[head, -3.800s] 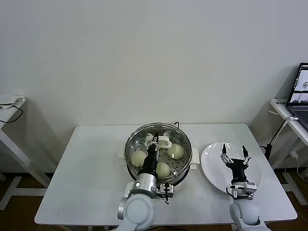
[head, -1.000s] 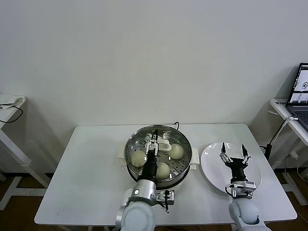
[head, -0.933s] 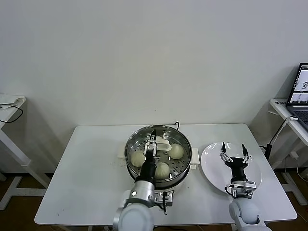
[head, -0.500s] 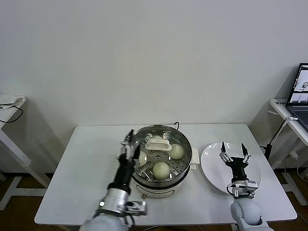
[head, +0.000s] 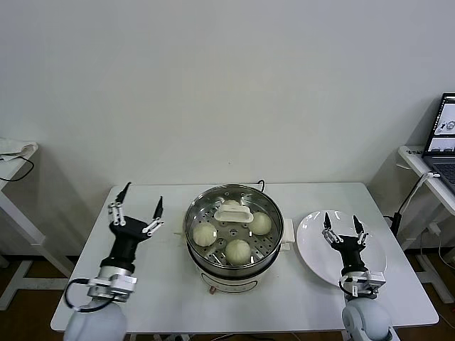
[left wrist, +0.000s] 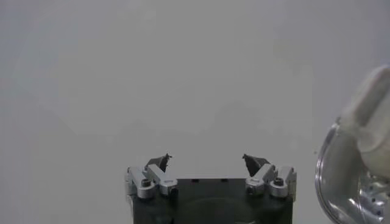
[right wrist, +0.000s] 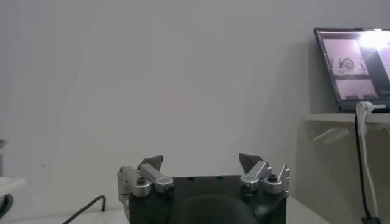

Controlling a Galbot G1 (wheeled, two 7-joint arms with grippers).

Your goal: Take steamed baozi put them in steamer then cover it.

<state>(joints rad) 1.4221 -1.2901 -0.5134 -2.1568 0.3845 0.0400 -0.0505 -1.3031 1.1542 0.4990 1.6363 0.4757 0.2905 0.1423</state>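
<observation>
The steamer [head: 213,273] stands mid-table on its white base. The cover [head: 217,250] lies on it, cream handle [head: 233,210] on top. Through the glass I see four baozi [head: 204,234], [head: 239,250], [head: 260,222] on the perforated tray. My left gripper [head: 143,193] is open and empty, raised over the table left of the steamer, apart from it. In the left wrist view my left gripper [left wrist: 206,159] faces the wall, with the cover's rim [left wrist: 332,176] at the side. My right gripper [head: 340,219], [right wrist: 201,159] hangs open and empty over the white plate [head: 313,249].
The white plate lies right of the steamer and holds nothing. A laptop [head: 444,135], [right wrist: 356,64] sits on a side table at the far right, with a cable [head: 412,195] hanging from it. Another side table [head: 14,153] stands at the far left.
My left gripper has pulled away from the cover's handle over the steamer and swung out to the left of the pot. The cover stays on the steamer. The right gripper has barely shifted.
</observation>
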